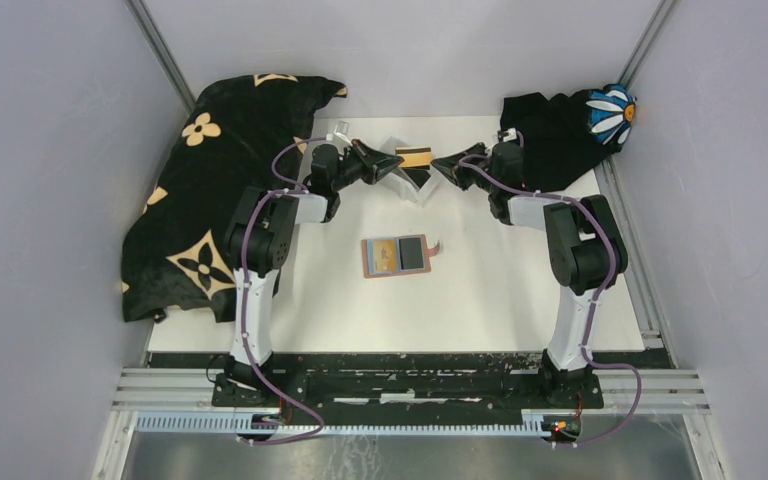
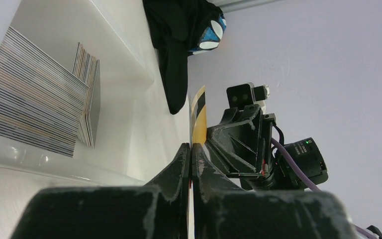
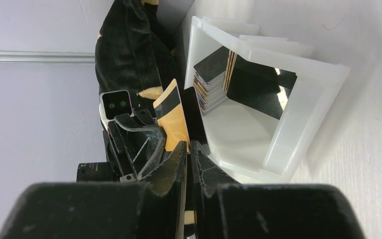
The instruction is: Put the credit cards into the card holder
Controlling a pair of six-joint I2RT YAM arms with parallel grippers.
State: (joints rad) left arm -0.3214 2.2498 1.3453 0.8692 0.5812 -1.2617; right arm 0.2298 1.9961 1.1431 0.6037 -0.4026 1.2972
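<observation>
Both grippers meet above the white tray point(image 1: 422, 190) at the back of the table. My left gripper point(image 1: 397, 160) is shut on a gold credit card point(image 1: 416, 156) with a dark stripe, which runs edge-on from its fingers point(image 2: 199, 117). My right gripper point(image 1: 436, 165) faces it, shut on the same gold card point(image 3: 171, 119) with a dark card point(image 3: 194, 119) lying against it. The tan card holder point(image 1: 365, 258) lies open mid-table, a gold card and a dark card inside. More credit cards point(image 3: 210, 82) stand stacked in the tray.
A black cloth with tan flowers point(image 1: 210, 200) covers the table's left side. A black cloth with a blue-and-white flower point(image 1: 608, 112) lies in the back right corner. Grey walls close in on both sides. The tray's walls point(image 3: 298, 99) stand close to both grippers.
</observation>
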